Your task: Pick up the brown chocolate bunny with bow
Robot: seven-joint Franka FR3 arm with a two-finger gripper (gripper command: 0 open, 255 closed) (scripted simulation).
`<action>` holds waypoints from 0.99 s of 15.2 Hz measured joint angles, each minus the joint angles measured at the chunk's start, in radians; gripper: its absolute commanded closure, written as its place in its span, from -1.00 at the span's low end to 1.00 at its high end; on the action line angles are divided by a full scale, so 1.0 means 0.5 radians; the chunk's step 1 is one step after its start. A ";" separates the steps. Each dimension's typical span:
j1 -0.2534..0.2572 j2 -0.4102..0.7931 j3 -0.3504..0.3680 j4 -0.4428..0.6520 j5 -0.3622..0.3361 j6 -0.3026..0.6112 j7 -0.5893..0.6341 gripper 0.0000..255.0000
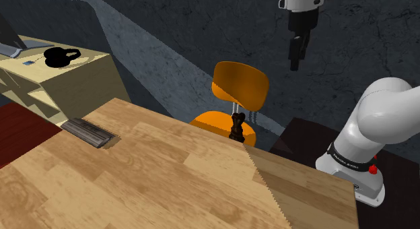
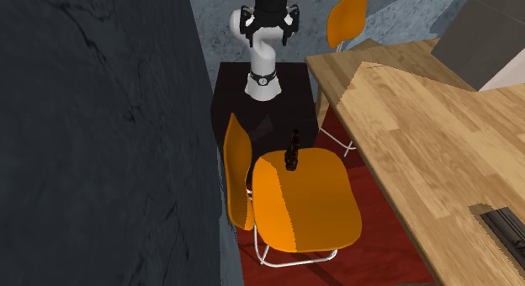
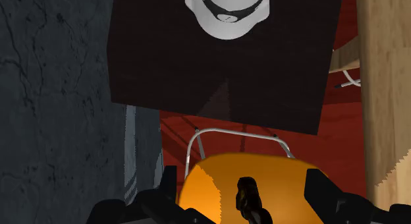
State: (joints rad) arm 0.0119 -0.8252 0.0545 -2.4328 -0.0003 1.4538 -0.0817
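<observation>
The bunny (image 1: 237, 128) stands upright on the orange chair (image 2: 307, 200) beside the table (image 1: 168, 174); it is dark, and its bow is hard to make out. The fingers (image 3: 323, 190) stand wide apart, holding nothing, well above it. In the wrist view the picture's edge cuts off the bunny's top.

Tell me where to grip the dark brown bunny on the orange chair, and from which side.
Grip the bunny around its slim middle, coming straight down from above. It stands upright and tall on the orange chair's seat, so a top approach probably lets the open gripper straddle it. The backrest crowds one side.
</observation>
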 measured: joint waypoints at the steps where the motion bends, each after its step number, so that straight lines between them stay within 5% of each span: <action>1: 0.000 0.000 0.000 0.000 0.000 0.000 0.000 -1.00; 15: 0.054 0.533 0.253 -0.359 0.157 1.081 0.280 -1.00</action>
State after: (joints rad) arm 0.0388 -0.5587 0.1808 -2.6125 0.0782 1.9941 0.0584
